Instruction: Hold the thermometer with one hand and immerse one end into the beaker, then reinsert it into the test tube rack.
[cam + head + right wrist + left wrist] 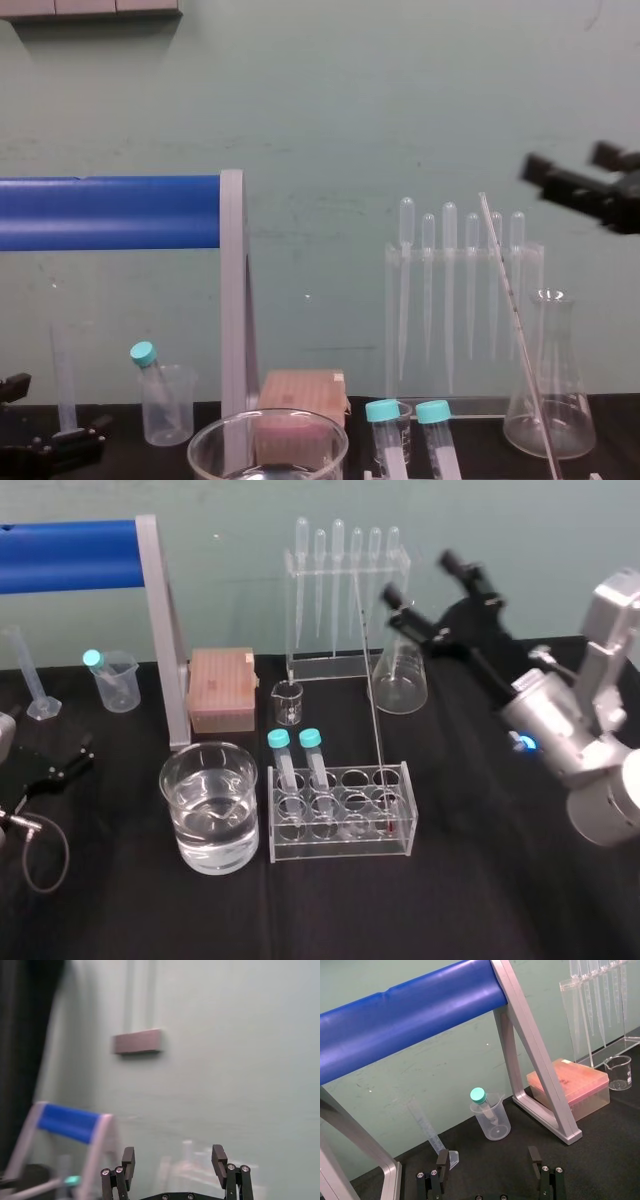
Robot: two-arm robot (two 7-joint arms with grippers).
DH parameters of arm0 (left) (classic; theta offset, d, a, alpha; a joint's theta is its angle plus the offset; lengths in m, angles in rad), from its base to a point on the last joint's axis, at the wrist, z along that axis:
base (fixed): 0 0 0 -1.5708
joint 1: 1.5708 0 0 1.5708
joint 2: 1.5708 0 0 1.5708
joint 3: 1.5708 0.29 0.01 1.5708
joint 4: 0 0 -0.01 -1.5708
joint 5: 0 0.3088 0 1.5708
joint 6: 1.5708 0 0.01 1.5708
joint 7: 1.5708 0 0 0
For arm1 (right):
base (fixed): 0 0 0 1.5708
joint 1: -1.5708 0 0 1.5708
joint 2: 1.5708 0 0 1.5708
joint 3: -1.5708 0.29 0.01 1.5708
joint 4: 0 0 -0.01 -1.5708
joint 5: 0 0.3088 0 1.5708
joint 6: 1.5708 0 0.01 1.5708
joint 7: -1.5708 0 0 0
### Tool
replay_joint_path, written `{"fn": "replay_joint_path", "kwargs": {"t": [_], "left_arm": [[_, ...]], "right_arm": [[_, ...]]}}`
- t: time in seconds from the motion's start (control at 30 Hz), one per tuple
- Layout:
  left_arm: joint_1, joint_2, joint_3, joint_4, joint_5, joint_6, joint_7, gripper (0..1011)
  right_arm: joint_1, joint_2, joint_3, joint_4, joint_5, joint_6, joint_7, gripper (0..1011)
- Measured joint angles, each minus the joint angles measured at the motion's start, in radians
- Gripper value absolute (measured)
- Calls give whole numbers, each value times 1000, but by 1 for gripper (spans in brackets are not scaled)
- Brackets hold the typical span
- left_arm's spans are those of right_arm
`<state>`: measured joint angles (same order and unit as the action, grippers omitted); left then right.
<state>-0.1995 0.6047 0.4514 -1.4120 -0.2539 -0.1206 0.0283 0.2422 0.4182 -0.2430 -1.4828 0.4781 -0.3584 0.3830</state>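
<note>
Leaning in the near right hole of the test tube rack [340, 848], the thermometer [370, 700] seems not yet grasped, so lifting, dipping into the beaker [240, 825] on the left and reinserting are all left to do, while the right gripper [432, 588] hovers far right, wide open and empty, and the left gripper [487, 1160] rests near left, open and empty too.

Silver arm [590, 750], blue light [521, 742], black right tool [424, 580]

Beaker [209, 805] sits front left, test tube rack [340, 848] just to its right. Capped tubes [283, 760] stand in the rack's left end, thermometer [372, 700] leans in its right end. Behind them, left to right: box [221, 688], small beaker [288, 702], pipette stand [345, 600], conical flask [400, 675].
</note>
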Motion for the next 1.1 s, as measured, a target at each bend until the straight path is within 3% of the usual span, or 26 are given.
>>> {"fn": "replay_joint_path", "kwargs": {"t": [0.07,0.17,0.3,0.63,1.1], "left_arm": [[0,0,0,0,0,0,0,1008],[0,0,0,0,0,0,0,1008],[0,0,0,0,0,0,0,1008],[0,0,0,0,0,0,0,1008],[0,0,0,0,0,0,0,1008]], "right_arm": [[-48,0,36,-46,-49,14,-91,1003],[-102,-7,77,-84,-80,54,-178,1003],[-150,-23,110,-91,-85,110,-236,1003],[-190,-74,135,-23,-77,203,-279,1003],[-191,-82,141,-13,-75,212,-278,1003]]}}
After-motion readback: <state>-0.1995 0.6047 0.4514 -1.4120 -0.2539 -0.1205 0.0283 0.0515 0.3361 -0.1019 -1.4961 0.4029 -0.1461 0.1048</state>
